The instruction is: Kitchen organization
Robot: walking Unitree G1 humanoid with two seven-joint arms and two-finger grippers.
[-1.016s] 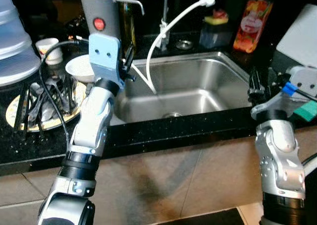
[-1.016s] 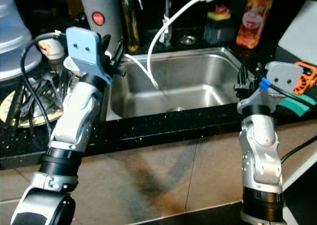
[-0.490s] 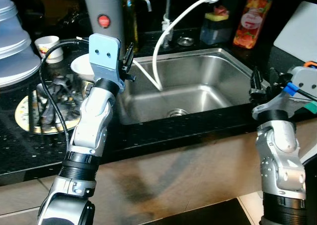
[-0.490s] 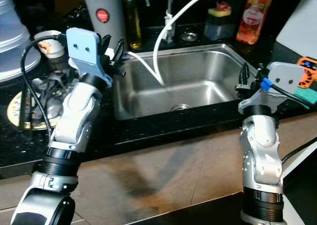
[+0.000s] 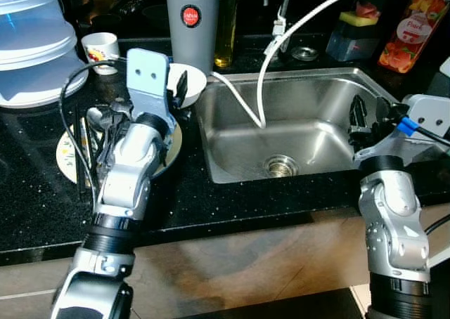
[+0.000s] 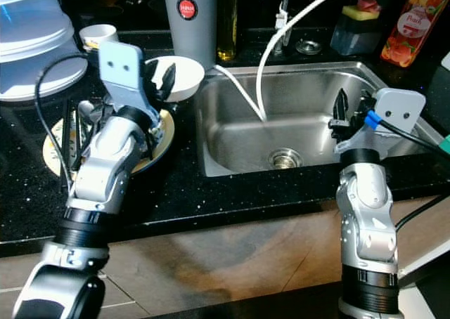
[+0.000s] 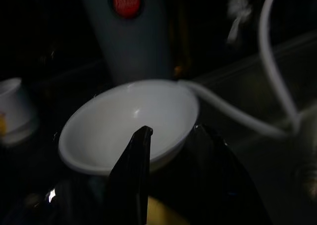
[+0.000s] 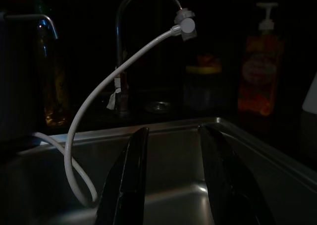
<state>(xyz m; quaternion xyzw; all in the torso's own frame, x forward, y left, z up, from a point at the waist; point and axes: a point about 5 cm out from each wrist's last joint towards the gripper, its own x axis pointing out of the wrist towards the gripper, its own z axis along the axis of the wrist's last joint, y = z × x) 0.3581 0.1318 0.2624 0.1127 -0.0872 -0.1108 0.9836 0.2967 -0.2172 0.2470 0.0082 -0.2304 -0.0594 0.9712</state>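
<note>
A white bowl (image 5: 185, 79) stands on the black counter, left of the sink and at the edge of a plate (image 5: 67, 152) that carries dark utensils. My left gripper (image 5: 178, 92) is open, its fingertips at the bowl's near rim (image 7: 124, 121). I cannot tell whether they touch it. My right gripper (image 5: 365, 114) hangs open over the right side of the steel sink (image 5: 309, 133) with nothing between its fingers (image 8: 134, 175).
A white hose (image 5: 280, 46) runs from the tap into the sink. Behind the bowl stand a grey cylinder (image 5: 191, 20) and an oil bottle (image 5: 226, 24). A sponge holder (image 5: 354, 39), an orange bottle (image 5: 406, 35), a cup (image 5: 100, 47) and stacked clear containers (image 5: 31, 48) line the back.
The whole picture has slid to the right: the camera has moved closer and looks more steeply down. Both arms keep nearly the same pose, and both grippers stay open.
</note>
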